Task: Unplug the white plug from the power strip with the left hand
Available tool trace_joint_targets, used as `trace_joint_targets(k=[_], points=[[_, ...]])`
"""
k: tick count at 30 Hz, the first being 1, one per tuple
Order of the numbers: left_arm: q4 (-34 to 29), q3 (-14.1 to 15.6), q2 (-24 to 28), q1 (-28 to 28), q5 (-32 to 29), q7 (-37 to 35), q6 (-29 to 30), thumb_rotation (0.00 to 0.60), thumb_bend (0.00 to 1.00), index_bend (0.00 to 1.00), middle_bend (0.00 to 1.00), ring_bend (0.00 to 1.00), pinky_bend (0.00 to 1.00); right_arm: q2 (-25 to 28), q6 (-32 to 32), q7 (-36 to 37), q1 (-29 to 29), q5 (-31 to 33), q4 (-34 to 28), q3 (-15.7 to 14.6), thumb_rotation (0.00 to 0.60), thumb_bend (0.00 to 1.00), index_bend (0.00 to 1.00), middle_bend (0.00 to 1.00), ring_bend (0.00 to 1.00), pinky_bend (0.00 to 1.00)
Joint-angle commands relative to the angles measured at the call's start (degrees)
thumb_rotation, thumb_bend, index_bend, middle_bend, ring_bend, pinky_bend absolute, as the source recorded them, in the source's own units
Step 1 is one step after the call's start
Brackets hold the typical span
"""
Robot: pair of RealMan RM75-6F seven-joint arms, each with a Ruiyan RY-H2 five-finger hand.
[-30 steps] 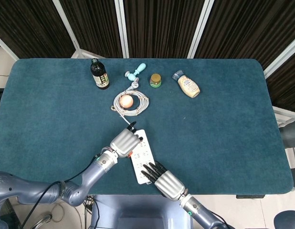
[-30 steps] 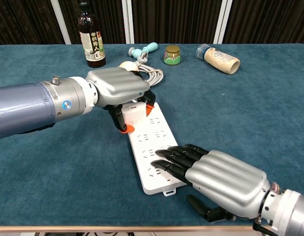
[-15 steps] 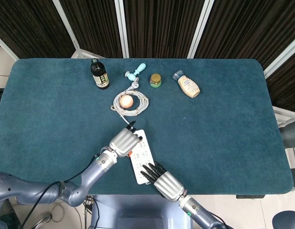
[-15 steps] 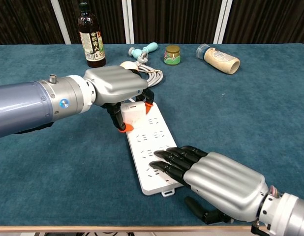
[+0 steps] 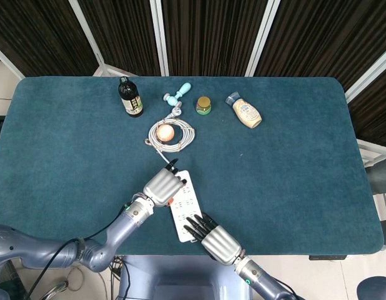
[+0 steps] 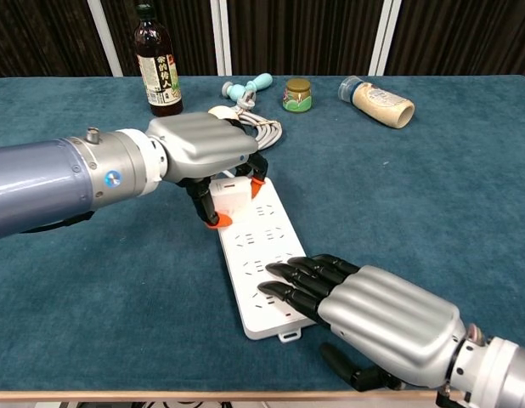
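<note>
A white power strip (image 6: 264,259) (image 5: 187,203) lies on the teal table near its front edge. At the strip's far end sits the white plug (image 6: 228,195), and my left hand (image 6: 203,151) (image 5: 162,185) grips it from above with orange-tipped fingers on both sides. The strip's grey cable runs back to a coil (image 6: 261,127) (image 5: 172,134). My right hand (image 6: 377,310) (image 5: 215,236) lies flat with its dark fingertips pressing on the strip's near end.
Along the back stand a dark sauce bottle (image 6: 158,65) (image 5: 130,97), a teal-handled tool (image 6: 248,86), a small jar (image 6: 297,94) and a lying squeeze bottle (image 6: 377,101). An onion (image 5: 165,132) sits inside the cable coil. The table's front edge (image 6: 160,393) is close below.
The left hand still holds the plug at the strip's far end. The right hand has slid a little toward the front edge while staying on the strip.
</note>
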Motion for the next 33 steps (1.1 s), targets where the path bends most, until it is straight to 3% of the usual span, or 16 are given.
trace_joint_targets(k=[1,33], points=[[-1.18,0.53,1.06,0.57,1.00,-0.35,0.60,0.600,0.37,0.69,0.77,0.27,0.07,-0.11,-0.10,0.05,-0.05,0.07,0.11,-0.07,0.600,0.71,0.03,0.01,0.01,0.07],[0.07,-1.67,-0.99,-1.79,-2.59,1.82,-0.37,0.600,0.37,0.71,0.79,0.29,0.07,-0.09,-0.31,0.01,-0.13,-0.11,-0.02,-0.39,0.600,0.71,0.03,0.01,0.02,0.07]])
